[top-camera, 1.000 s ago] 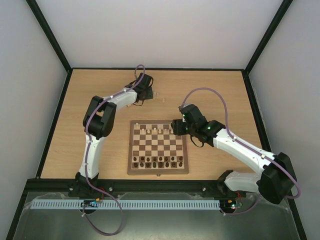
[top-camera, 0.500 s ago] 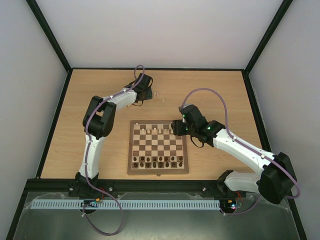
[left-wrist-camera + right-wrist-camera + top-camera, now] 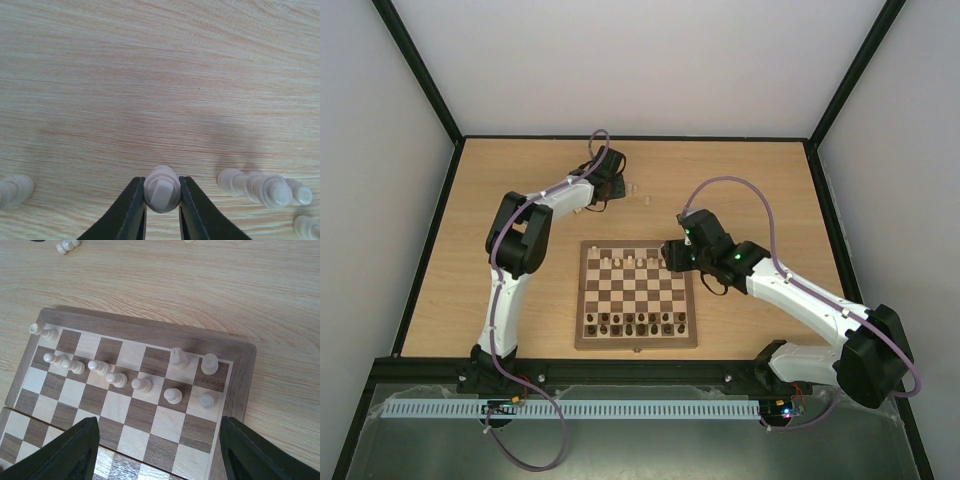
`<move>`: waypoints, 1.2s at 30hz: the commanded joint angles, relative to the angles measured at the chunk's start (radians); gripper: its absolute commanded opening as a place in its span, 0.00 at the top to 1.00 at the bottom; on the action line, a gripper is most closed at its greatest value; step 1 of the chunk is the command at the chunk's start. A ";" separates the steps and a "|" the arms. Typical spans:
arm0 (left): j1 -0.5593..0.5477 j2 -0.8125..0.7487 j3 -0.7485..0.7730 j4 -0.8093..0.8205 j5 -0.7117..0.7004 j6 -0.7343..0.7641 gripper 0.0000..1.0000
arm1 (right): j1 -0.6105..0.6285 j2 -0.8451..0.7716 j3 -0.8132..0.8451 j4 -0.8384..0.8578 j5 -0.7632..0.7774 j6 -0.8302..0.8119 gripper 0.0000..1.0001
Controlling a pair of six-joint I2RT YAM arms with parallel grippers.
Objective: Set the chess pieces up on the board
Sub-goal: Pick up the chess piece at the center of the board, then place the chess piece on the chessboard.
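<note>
The board (image 3: 582, 283) lies at the table's middle, with dark pieces (image 3: 635, 322) along its near rows and several cream pieces (image 3: 630, 261) along its far rows. My left gripper (image 3: 617, 186) is behind the board, shut on a cream piece (image 3: 162, 188) standing on the tabletop. More loose cream pieces (image 3: 260, 186) stand just right of it. My right gripper (image 3: 672, 258) hovers open and empty over the board's far right corner (image 3: 235, 360). There a cream rook (image 3: 209, 363), another back-row piece (image 3: 178, 357) and a row of pawns (image 3: 115, 378) stand.
Another loose cream piece (image 3: 15, 189) lies left of my left gripper. Several loose cream pieces (image 3: 640, 192) stand on the tabletop behind the board. A black frame edges the table (image 3: 450, 180).
</note>
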 commanded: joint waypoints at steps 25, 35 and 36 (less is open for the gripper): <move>-0.259 -0.576 -0.472 -0.084 -0.065 -0.003 0.91 | -0.002 -0.060 -0.061 0.024 0.043 0.013 0.28; -0.365 -0.641 -0.550 -0.102 -0.076 -0.010 0.90 | -0.003 -0.066 -0.074 0.039 0.085 0.033 0.01; -0.370 -0.641 -0.556 -0.098 -0.079 -0.010 0.90 | -0.002 -0.066 -0.075 0.040 0.089 0.034 0.02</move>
